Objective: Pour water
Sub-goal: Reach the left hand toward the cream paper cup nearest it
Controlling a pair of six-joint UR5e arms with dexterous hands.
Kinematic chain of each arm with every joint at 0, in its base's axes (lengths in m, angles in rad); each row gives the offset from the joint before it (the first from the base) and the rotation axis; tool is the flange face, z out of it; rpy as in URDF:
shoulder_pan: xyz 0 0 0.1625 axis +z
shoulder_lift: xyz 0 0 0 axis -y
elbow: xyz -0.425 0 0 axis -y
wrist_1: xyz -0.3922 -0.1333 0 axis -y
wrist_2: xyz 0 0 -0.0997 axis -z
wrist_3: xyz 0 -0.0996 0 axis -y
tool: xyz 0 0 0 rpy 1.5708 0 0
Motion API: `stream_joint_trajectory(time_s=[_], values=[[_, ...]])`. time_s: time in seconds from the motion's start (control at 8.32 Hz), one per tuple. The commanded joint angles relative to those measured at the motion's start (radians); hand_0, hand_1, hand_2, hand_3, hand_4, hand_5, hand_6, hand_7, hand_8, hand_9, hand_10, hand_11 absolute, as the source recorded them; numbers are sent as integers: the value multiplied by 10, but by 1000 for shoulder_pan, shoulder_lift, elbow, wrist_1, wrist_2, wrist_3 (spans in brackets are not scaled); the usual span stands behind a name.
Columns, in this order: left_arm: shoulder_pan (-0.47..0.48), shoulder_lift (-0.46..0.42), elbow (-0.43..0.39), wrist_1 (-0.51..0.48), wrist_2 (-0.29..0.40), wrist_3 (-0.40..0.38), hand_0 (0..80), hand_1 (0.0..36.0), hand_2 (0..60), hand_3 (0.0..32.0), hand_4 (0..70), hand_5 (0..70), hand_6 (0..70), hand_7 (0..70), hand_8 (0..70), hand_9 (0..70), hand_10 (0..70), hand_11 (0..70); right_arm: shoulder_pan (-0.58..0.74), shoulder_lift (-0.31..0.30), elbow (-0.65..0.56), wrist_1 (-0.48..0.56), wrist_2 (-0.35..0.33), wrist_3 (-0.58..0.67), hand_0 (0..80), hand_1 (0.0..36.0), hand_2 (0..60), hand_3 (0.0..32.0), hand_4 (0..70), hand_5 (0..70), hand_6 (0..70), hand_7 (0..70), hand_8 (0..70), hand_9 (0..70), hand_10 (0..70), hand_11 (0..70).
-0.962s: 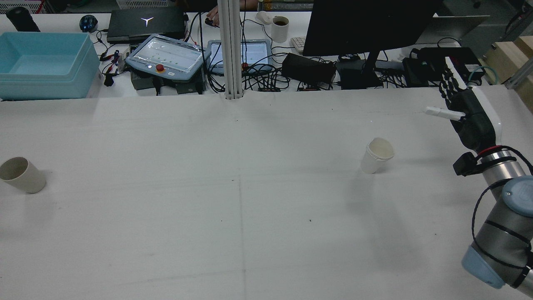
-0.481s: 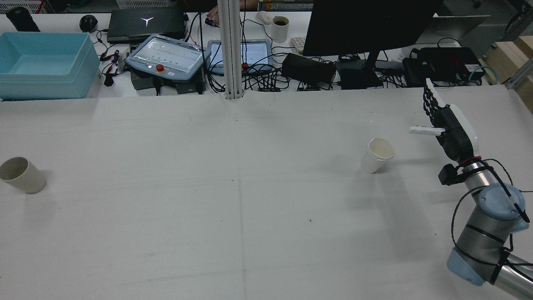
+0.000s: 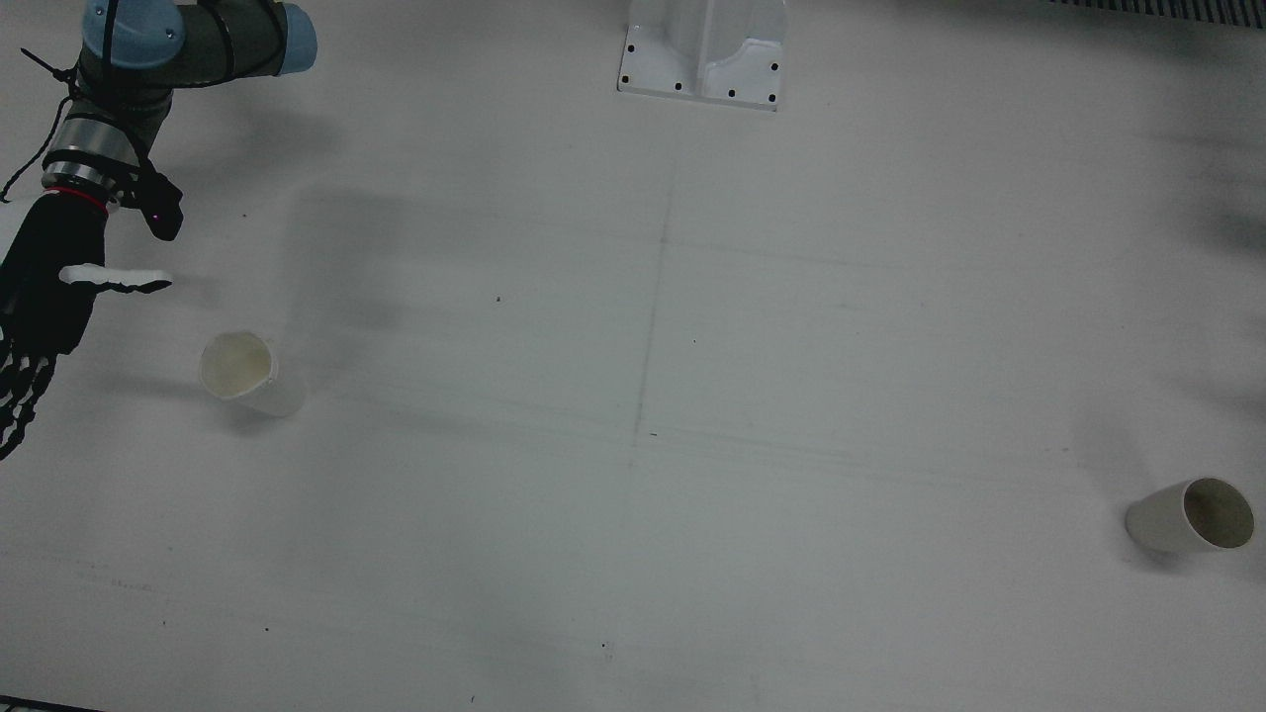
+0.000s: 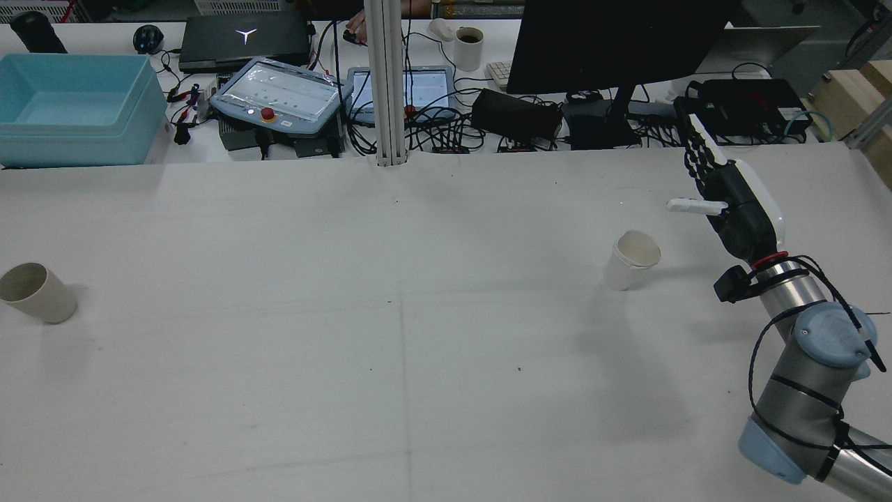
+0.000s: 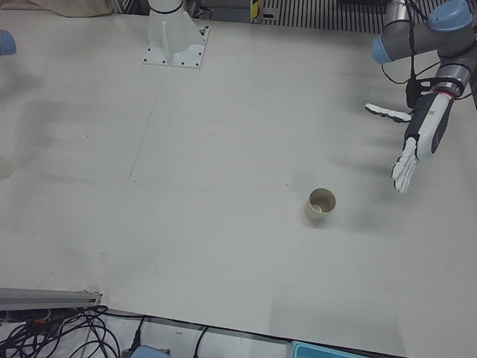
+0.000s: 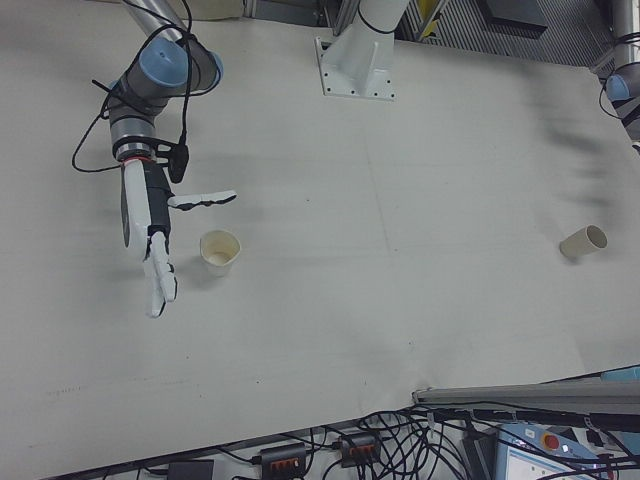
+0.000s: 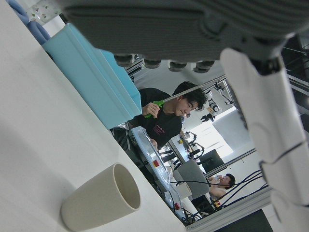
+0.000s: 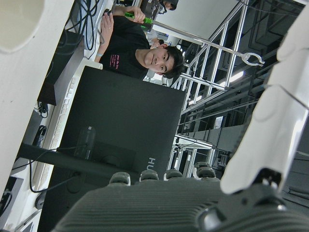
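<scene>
A white paper cup [image 4: 631,259] stands upright on the right half of the table, also in the front view [image 3: 242,371] and the right-front view [image 6: 220,250]. My right hand [image 4: 735,202] is open and empty, just to the right of it and apart from it, fingers pointing away from me. A beige cup [image 4: 35,293] stands at the far left, also in the left-front view [image 5: 320,203]. My left hand [image 5: 423,134] is open and empty beside it, not touching. The left hand view shows this cup [image 7: 101,200] close by.
A blue bin [image 4: 73,104], teach pendants [image 4: 279,94], a monitor [image 4: 613,42] and cables line the far side behind the table. A white post [image 4: 385,84] stands at the back middle. A white pedestal [image 3: 702,49] sits at the robot's side.
My right hand has moved leftward in the rear view, closer to the white cup, and stays open. The cups have not moved.
</scene>
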Motion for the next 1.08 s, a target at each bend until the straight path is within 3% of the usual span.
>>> stream_joint_trajectory(time_s=[0.0, 0.12, 0.36, 0.48, 0.72, 0.96], values=[[84, -49, 102, -64, -12, 69, 480, 128, 0, 82, 0, 36, 0, 6, 0, 0, 9, 30, -13, -19, 51, -3, -1, 1, 475, 146, 14, 66, 0, 46, 0, 0, 0, 0, 0, 0], [112, -120, 176, -69, -12, 69, 478, 129, 0, 68, 0, 42, 6, 12, 0, 0, 13, 35, -10, -34, 58, -3, -2, 7, 476, 148, 23, 56, 0, 52, 0, 0, 0, 0, 0, 0], [164, -175, 233, -75, -95, 71, 488, 143, 0, 80, 0, 56, 11, 20, 0, 0, 15, 40, -1, -48, 67, -3, -4, 8, 478, 149, 24, 52, 0, 52, 0, 0, 0, 0, 0, 0], [211, -224, 317, -121, -122, 69, 483, 143, 0, 68, 0, 55, 13, 22, 0, 0, 16, 40, 14, -48, 77, -3, -17, 8, 477, 149, 25, 46, 0, 53, 0, 0, 0, 0, 0, 0], [230, -238, 334, -135, -179, 69, 477, 130, 0, 50, 0, 53, 11, 17, 0, 0, 16, 38, 79, -42, 83, -5, -94, 1, 476, 148, 30, 44, 0, 59, 0, 0, 0, 0, 0, 0], [244, -273, 362, -126, -189, 83, 486, 141, 0, 38, 0, 56, 11, 15, 0, 0, 12, 35, 81, -41, 83, -11, -96, 1, 476, 148, 41, 50, 0, 73, 0, 0, 0, 0, 0, 0]])
